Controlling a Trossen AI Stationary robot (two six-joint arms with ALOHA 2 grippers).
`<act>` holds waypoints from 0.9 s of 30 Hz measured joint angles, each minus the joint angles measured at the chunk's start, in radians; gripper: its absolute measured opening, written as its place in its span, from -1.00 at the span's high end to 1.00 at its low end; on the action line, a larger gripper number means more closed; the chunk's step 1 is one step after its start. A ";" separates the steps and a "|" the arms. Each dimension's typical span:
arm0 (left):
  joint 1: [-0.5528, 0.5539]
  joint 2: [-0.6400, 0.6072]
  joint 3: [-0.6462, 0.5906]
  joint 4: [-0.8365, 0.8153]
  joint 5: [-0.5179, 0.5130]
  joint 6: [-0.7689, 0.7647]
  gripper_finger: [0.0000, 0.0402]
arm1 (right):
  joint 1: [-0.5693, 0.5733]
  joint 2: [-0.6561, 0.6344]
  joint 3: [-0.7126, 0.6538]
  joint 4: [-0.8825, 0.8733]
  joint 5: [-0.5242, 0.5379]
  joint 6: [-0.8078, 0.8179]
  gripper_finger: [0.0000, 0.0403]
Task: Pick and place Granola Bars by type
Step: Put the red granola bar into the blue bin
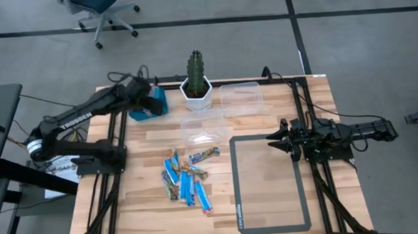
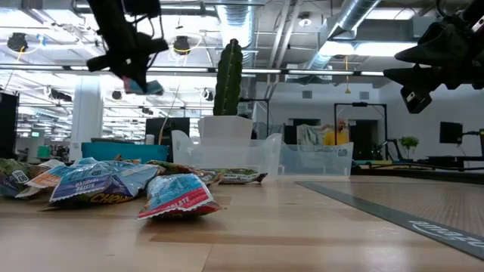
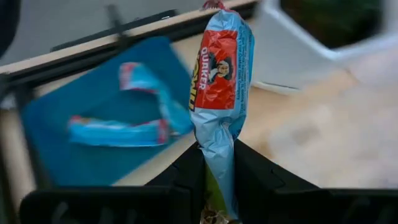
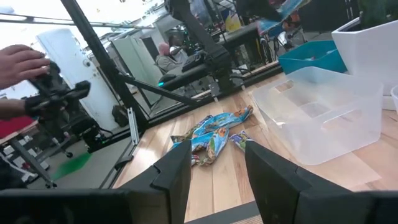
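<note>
My left gripper [image 1: 153, 102] hovers over the blue square tray [image 1: 145, 108] at the table's far left, shut on a light blue granola bar [image 3: 221, 81] with a red label. Two light blue bars [image 3: 118, 127] lie in the tray [image 3: 74, 118]. Several other granola bars [image 1: 187, 177] lie in a loose pile on the wood at the table's middle. My right gripper [image 1: 273, 139] waits open at the right side, level, with nothing between its fingers [image 4: 177, 168]. My left gripper pinches one end of the light blue bar [image 3: 217, 155] between its two fingers. The fingers slant down from the table's left. The bar sticks out past the fingertips, lifted clear above the tray [image 2: 144, 85].
A cactus in a white pot [image 1: 196, 89] stands just right of the tray. Two clear plastic containers [image 1: 240, 97] [image 1: 202, 128] sit beside and in front of it. A grey-framed mat [image 1: 270, 182] lies at the right. A person's hand [image 4: 22, 62] shows beyond the table.
</note>
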 joint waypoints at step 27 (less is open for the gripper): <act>0.337 0.344 -0.045 0.068 0.106 0.014 0.69 | 0.000 0.000 0.000 0.000 0.000 0.000 0.30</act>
